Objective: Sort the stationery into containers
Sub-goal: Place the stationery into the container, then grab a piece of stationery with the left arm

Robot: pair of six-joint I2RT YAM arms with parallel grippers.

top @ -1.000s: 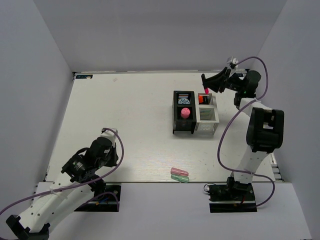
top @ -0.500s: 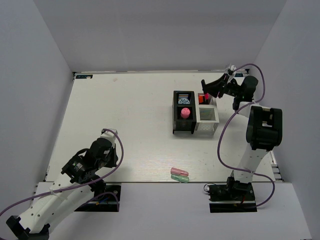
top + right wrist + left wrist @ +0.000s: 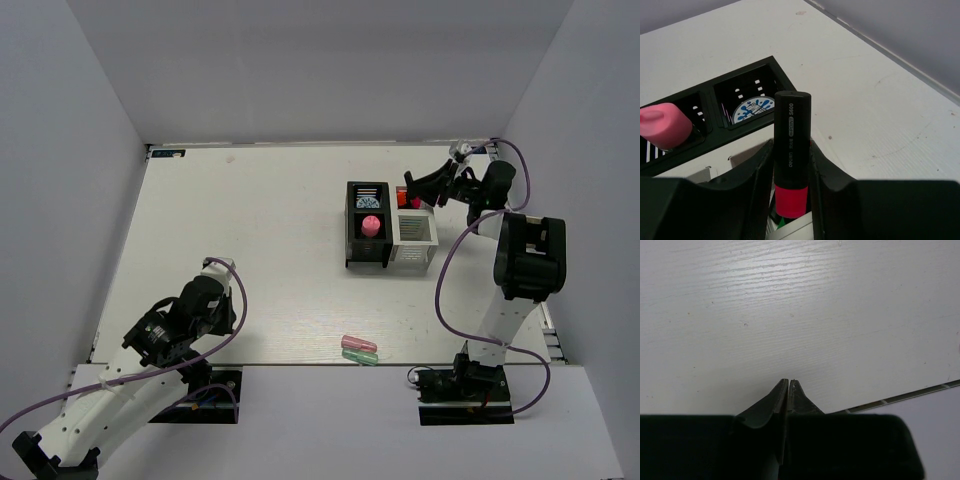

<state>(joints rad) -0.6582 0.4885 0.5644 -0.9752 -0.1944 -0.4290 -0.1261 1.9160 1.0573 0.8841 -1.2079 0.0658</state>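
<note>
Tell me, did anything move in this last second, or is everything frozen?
The right gripper, shut on a black marker with a pink cap, slid a little toward the near edge of the table, closer to the white bin. Nothing was picked up or let go. The left gripper, the black bin and the two pastel pieces stayed where they were.

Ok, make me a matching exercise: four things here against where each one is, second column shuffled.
1 black marker
2 pink round-topped item
3 pastel pink and green pieces
4 left hand

A lying at the table's near edge
B shut, holding nothing
C inside the black bin
D clamped in the right hand

Pairs: 1-D, 2-C, 3-A, 4-B
</note>
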